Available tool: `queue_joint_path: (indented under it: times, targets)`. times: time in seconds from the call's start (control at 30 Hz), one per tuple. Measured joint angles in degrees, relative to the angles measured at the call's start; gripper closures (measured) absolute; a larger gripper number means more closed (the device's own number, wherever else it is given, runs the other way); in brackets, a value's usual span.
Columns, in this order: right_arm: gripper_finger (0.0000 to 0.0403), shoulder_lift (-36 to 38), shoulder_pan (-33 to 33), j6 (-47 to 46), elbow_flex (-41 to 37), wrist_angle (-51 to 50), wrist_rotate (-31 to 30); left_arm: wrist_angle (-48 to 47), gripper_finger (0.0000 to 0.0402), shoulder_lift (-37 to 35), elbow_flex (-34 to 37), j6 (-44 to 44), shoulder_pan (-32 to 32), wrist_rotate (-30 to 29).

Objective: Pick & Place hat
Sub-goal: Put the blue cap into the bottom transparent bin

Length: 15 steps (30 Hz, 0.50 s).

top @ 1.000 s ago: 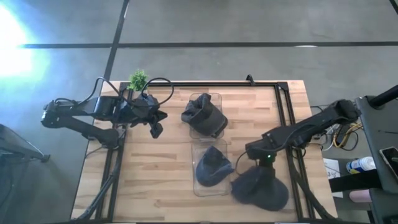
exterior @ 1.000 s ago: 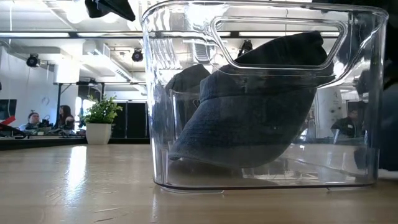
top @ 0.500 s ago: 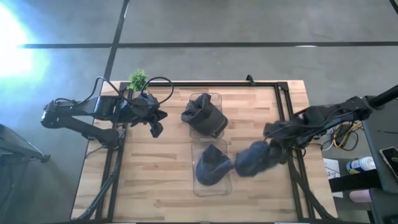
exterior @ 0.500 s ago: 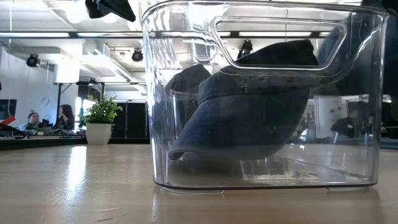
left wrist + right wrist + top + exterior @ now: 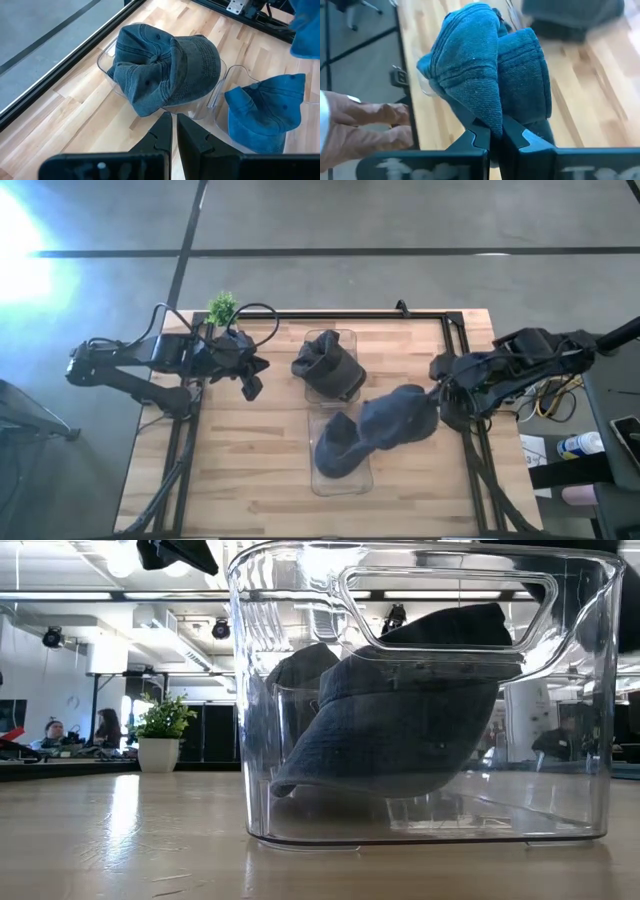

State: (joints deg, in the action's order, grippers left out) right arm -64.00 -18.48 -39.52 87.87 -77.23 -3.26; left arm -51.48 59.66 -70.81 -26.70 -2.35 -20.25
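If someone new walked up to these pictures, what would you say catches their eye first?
Most likely the crumpled dark blue denim hat hanging from the right pincer, lifted above the table's right side beside the nearer clear plastic bin. Next, the two clear bins in the middle, each already holding a denim hat. The left pincer waits shut at the table's left edge.

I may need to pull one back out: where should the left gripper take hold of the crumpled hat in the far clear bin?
Judging by its pose, grip the raised fold of the crown of the crumpled hat, which bulges above the rim of the far clear bin. Come straight down from above, since the bin walls block the sides. The left gripper waits shut beside it.
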Motion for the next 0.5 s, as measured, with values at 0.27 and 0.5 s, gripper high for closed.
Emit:
queue_joint_path:
  times: [0.27, 0.5]
  targets:
    - [0.0395, -7.65, -0.02, 5.11, 11.80, 0.18, 0.47, -0.01, 0.0381, 0.00, 0.00, -0.09, 0.04, -0.02]
    - [0.0395, -15.29, -0.37, 8.42, 17.03, 1.42, 5.10, -0.05, 0.0381, 0.00, 0.00, -0.09, 0.04, -0.02]
